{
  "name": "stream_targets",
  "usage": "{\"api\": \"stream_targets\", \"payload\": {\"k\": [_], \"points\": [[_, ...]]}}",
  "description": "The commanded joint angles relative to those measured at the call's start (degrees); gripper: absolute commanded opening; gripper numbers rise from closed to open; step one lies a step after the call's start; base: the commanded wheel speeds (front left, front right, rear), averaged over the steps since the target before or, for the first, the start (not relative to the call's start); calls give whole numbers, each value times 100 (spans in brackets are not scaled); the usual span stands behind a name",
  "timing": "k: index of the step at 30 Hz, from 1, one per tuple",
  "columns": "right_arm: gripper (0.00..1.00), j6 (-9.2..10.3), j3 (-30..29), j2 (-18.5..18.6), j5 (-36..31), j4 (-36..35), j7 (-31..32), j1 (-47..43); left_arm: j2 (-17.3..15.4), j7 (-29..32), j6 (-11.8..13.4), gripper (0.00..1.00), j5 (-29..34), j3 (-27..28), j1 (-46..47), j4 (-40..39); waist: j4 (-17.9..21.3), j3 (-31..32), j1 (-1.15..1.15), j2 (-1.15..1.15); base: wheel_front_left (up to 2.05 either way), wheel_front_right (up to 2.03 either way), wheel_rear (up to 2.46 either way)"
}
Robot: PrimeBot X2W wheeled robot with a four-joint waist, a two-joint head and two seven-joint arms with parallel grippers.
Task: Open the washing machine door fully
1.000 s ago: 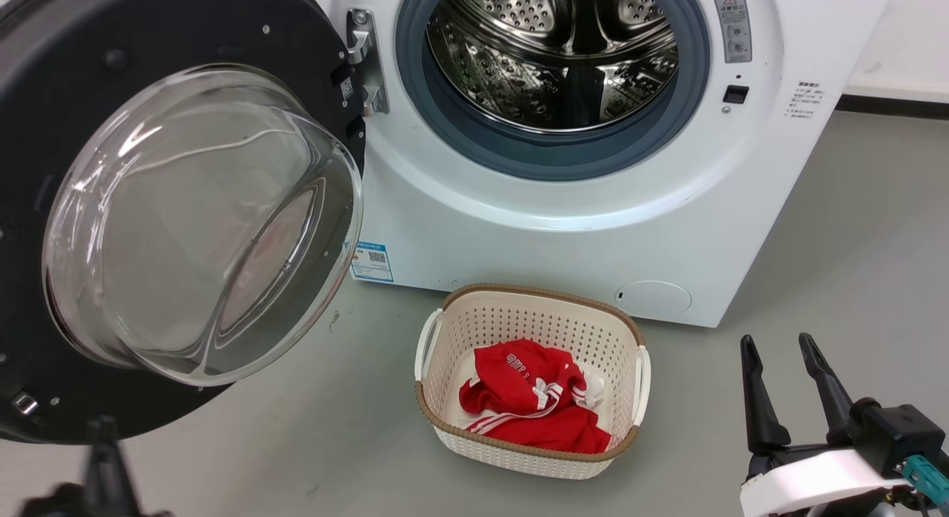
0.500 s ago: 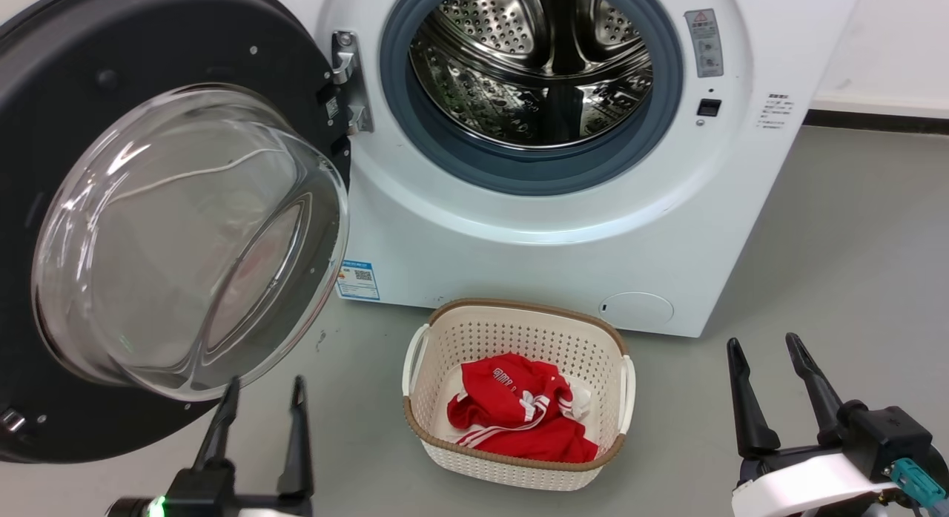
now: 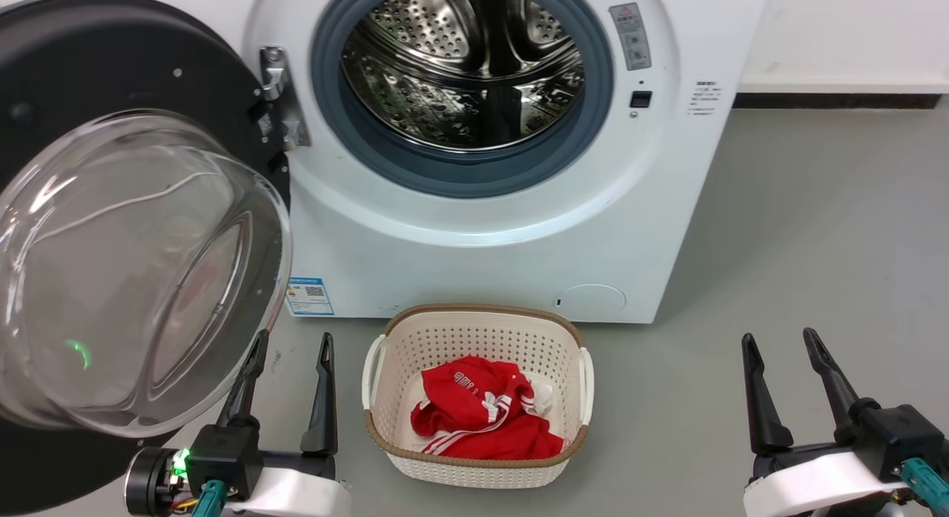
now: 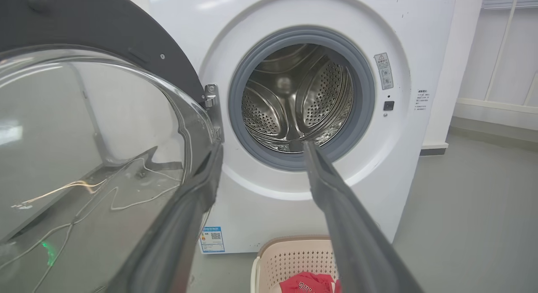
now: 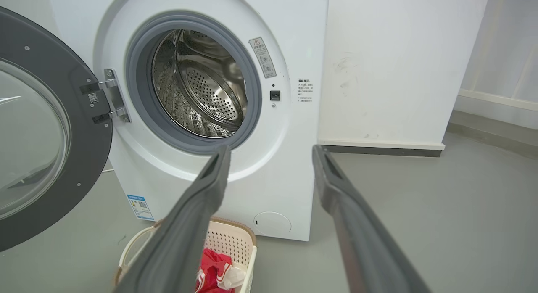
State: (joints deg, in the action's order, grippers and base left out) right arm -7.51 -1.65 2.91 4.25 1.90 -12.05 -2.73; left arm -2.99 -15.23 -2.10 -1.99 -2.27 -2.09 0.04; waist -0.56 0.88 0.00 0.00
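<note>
Jaws wide and empty on both sides: the left gripper (image 3: 293,339) hangs low, close by the glass bowl (image 3: 133,272) of the door (image 3: 111,50), while the right gripper (image 3: 778,335) is well apart over the grey floor (image 3: 815,228). Between them a cream basket (image 3: 482,310) with a red garment (image 3: 482,420) sits at the foot of the washing machine (image 3: 482,235) — touching neither gripper. The door stands swung out on its hinge (image 3: 278,94) to the machine's left — steel drum (image 3: 460,64) fully exposed.

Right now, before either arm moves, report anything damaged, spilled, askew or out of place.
Nothing stands out. The washing machine door hangs open on its hinge, glass unbroken; the drum looks empty; the basket stands upright with the red garment inside it.
</note>
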Motion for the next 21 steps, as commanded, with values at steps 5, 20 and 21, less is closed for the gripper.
{"api": "stream_targets", "payload": {"k": [5,20,21], "points": [[100,4,109,-6,0,7,-4,-120,5,14,45,100,-85,57,27,143,169,-16,0,0,0,0,0],[100,4,138,-6,141,63,-52,-90,10,14,36,100,-121,79,22,211,223,-13,0,0,0,0,0],[100,4,140,-6,148,67,-53,-91,9,15,33,100,-121,83,25,216,223,-12,0,0,0,0,0]]}}
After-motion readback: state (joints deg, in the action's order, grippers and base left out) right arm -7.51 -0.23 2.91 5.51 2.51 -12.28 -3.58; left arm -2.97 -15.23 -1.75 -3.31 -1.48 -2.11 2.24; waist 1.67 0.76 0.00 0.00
